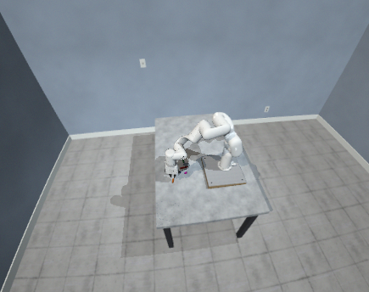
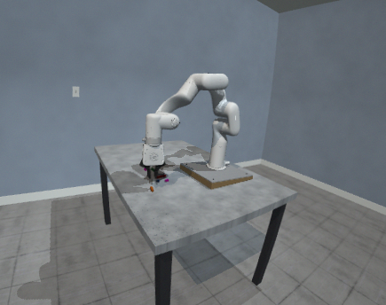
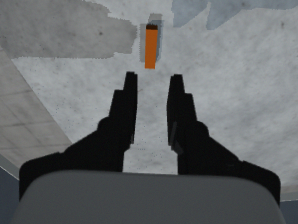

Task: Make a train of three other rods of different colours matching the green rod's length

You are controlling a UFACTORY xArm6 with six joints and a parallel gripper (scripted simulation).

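Note:
The orange rod point(image 1: 173, 180) point(image 2: 152, 189) point(image 3: 151, 47) lies flat on the table, pointing lengthwise between the fingers and just beyond their tips in the wrist view. My gripper point(image 1: 172, 175) point(image 2: 152, 180) point(image 3: 153, 89) is partly open, with nothing between its fingers. A small magenta rod point(image 1: 186, 172) point(image 2: 167, 180) lies to the right of the gripper in the top and exterior views. A red rod point(image 1: 183, 167) point(image 2: 161, 176) lies close beside the gripper, in shadow. The other rods are hidden or too small to tell apart.
The robot's base stands on a grey board point(image 1: 219, 180) point(image 2: 229, 177) to the right of the rods. The table's edge and the floor point(image 3: 25, 115) show at the left in the wrist view. The arm's shadow falls across the table point(image 1: 210, 204) point(image 2: 189, 213) near the rods.

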